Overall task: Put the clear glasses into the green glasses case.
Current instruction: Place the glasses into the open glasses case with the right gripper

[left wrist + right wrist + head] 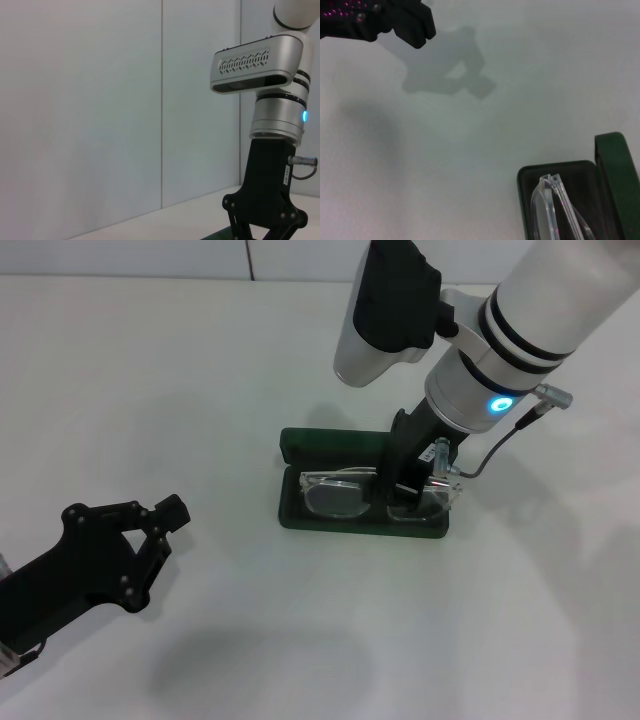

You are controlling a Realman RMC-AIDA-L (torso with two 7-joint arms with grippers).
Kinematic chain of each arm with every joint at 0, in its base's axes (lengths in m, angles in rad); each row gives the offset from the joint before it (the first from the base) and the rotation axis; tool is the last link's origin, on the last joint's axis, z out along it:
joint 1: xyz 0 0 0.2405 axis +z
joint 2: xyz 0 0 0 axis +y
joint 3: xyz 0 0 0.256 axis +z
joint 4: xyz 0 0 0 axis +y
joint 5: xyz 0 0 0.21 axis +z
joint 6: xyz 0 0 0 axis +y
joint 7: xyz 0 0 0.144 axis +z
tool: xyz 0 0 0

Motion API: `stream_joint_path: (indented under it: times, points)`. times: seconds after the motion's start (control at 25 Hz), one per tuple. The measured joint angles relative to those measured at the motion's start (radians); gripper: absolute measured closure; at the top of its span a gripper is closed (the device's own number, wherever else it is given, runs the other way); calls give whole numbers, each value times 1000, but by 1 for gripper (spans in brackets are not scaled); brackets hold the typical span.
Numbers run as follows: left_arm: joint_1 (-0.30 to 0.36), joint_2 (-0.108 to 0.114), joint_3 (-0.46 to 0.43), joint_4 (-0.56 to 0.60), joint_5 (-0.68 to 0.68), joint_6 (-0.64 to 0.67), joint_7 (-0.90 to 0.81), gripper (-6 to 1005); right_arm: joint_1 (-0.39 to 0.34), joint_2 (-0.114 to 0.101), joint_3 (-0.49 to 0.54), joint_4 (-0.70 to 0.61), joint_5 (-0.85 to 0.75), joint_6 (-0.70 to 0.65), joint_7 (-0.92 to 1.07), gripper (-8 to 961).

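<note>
The clear glasses point(375, 495) hang folded just above the tray of the open green glasses case point(330, 443), lid up at twelve o'clock. The right gripper point(400, 486) reaches down and holds them at the bridge. Best ease them into the tray, release gently, then lift straight up. The left gripper point(165, 520) idles at nine o'clock.

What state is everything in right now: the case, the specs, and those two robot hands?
green glasses case: open, lid up, on the table.
clear glasses: folded, held just above the case's tray.
right gripper: just above the case, holding the glasses at the bridge.
left gripper: off to the side above the table, holding nothing.
</note>
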Motion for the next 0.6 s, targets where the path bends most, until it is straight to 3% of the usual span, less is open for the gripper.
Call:
stream_joint_path:
  times: [0.6]
  points:
    - [0,-2,0,-1,0,-8,3,943,0,0,0,9,0,-1,0,906]
